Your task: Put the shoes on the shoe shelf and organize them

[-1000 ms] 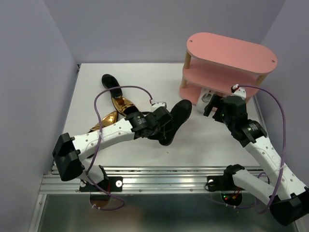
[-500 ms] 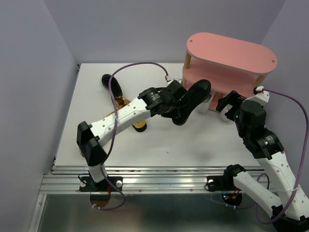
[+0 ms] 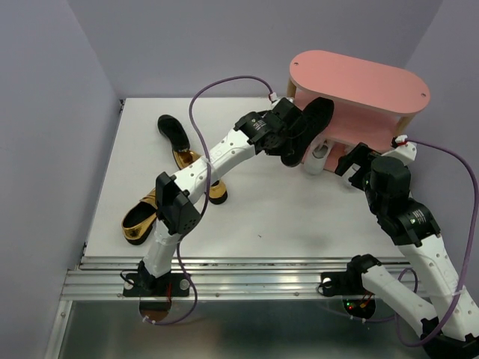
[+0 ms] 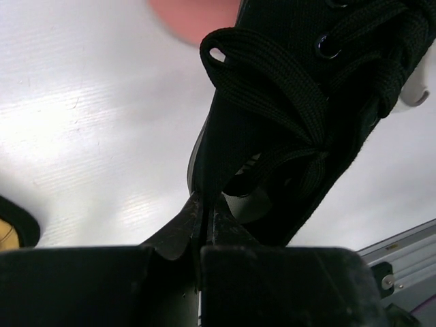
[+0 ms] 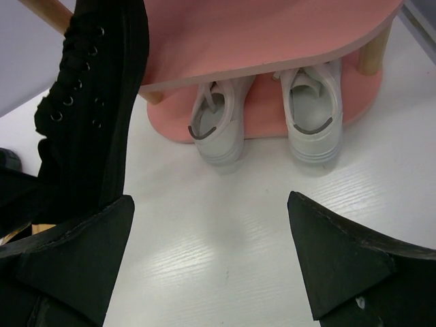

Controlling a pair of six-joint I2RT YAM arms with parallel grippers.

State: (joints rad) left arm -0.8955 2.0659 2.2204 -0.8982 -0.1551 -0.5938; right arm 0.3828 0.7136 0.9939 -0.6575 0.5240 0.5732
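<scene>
My left gripper (image 3: 288,137) is shut on the heel rim of a black lace-up shoe (image 3: 313,121) and holds it in the air, toe at the left front edge of the pink shoe shelf (image 3: 359,78), near its middle board. The left wrist view shows the jaws (image 4: 206,204) pinched on the shoe's edge (image 4: 300,102). Two white sneakers (image 5: 214,122) (image 5: 313,116) stand on the bottom board, heels outward. My right gripper (image 3: 350,159) (image 5: 208,225) is open and empty in front of them. The other black shoe (image 3: 174,131) and two gold heels (image 3: 142,215) (image 3: 187,158) lie on the table's left.
The left arm stretches diagonally across the table over one gold heel. Grey walls close in the left, back and right sides. The shelf (image 5: 272,34) stands at the back right corner. A metal rail (image 3: 247,284) runs along the near edge.
My left arm has lifted the black shoe from the table's middle and carried it right and back to the shelf. My right gripper has drawn back a little from the bottom board.
</scene>
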